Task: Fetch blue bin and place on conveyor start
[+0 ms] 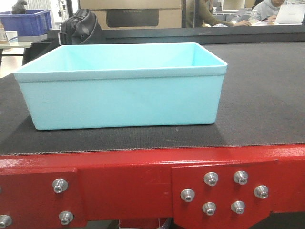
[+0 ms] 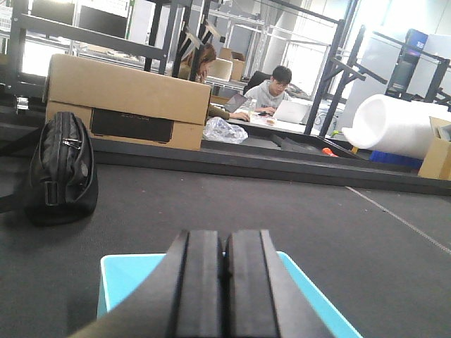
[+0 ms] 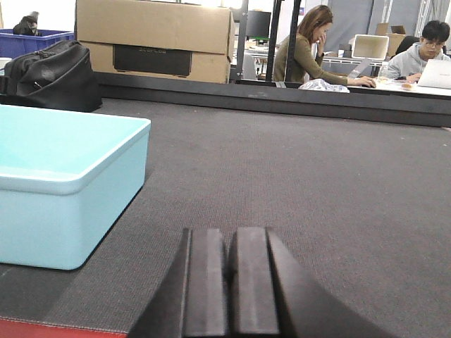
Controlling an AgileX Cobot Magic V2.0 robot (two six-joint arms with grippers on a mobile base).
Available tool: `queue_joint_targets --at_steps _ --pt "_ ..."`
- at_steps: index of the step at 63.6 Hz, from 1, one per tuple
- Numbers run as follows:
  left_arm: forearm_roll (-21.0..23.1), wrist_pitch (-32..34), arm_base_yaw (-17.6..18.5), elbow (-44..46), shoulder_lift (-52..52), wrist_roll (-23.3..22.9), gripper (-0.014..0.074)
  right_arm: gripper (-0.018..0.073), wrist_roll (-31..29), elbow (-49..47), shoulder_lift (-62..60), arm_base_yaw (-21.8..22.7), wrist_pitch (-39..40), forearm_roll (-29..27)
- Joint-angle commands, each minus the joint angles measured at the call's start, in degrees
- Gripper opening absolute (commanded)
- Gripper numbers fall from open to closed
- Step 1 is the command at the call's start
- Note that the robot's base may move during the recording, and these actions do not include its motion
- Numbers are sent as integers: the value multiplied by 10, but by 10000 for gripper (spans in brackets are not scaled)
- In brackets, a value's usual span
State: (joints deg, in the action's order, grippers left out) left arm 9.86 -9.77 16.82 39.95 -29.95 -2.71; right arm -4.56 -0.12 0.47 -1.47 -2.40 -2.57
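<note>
The pale aqua blue bin (image 1: pixel 121 86) stands upright and empty on the black belt of the conveyor start (image 1: pixel 257 95), just behind the red bolted frame (image 1: pixel 143 183). No gripper shows in the front view. In the left wrist view my left gripper (image 2: pixel 225 243) is shut with nothing between its pads, hanging above the blue bin (image 2: pixel 130 278). In the right wrist view my right gripper (image 3: pixel 229 239) is shut and empty over the belt (image 3: pixel 296 176), to the right of the blue bin (image 3: pixel 63 183) and apart from it.
A black bag (image 2: pixel 62 169) lies on the belt's far left, beside a cardboard box (image 2: pixel 123 102). A dark blue crate (image 1: pixel 28 21) sits on a table at the back left. Two people work at desks behind the conveyor (image 3: pixel 310 42). A white roll (image 2: pixel 398 127) lies at the far right.
</note>
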Motion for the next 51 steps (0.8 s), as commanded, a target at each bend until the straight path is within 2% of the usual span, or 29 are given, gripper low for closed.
queue_joint_targets --at_steps 1,51 --pt "0 17 2 1 3 2 -111 -165 1 1 -5 3 10 -3" --pt "-1 17 2 1 3 2 -111 -165 1 1 -5 3 13 -3"
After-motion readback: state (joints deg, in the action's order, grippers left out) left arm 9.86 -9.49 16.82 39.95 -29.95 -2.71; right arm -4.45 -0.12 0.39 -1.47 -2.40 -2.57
